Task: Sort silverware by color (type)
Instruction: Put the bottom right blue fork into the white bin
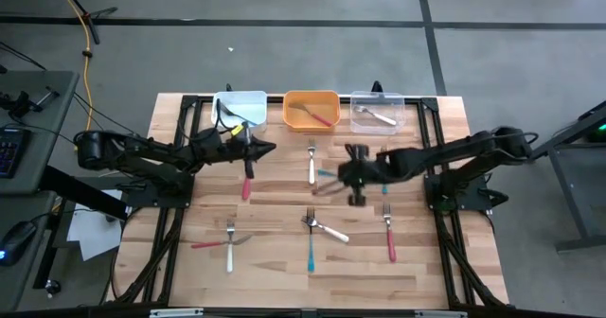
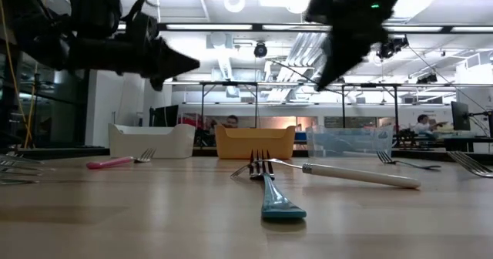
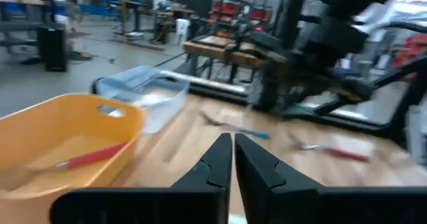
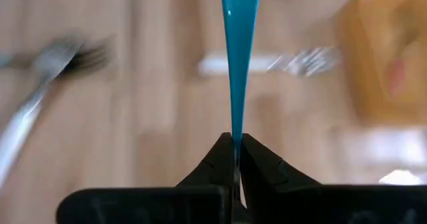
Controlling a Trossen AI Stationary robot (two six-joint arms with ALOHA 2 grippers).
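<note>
My right gripper [image 1: 337,176] hangs above the middle of the table, shut on a blue-handled fork [image 4: 237,57]. My left gripper [image 1: 269,150] stands shut and holds nothing, level above the table in front of the white bin [image 1: 240,107]. A red fork [image 1: 248,182] lies flat on the table below it. More forks lie flat on the wood: a white one [image 1: 311,163], a blue one [image 1: 311,248], a white one [image 1: 329,230], a red one [image 1: 390,237], and a red and a white one [image 1: 225,243] crossed at the near left. My right gripper pinches the narrow end of the fork's blue handle [image 4: 235,132] between its two fingertips [image 4: 220,154]. The handle runs straight on from the fingers, in line with them, and widens away from them. The fingers slant down from the table's right. The fork is lifted clear of the table.
Three bins stand in a row at the far edge: the white one, an orange one [image 1: 311,98] with a red fork in it, and a clear one [image 1: 379,100] with a white fork in it. The near middle of the table holds several forks.
</note>
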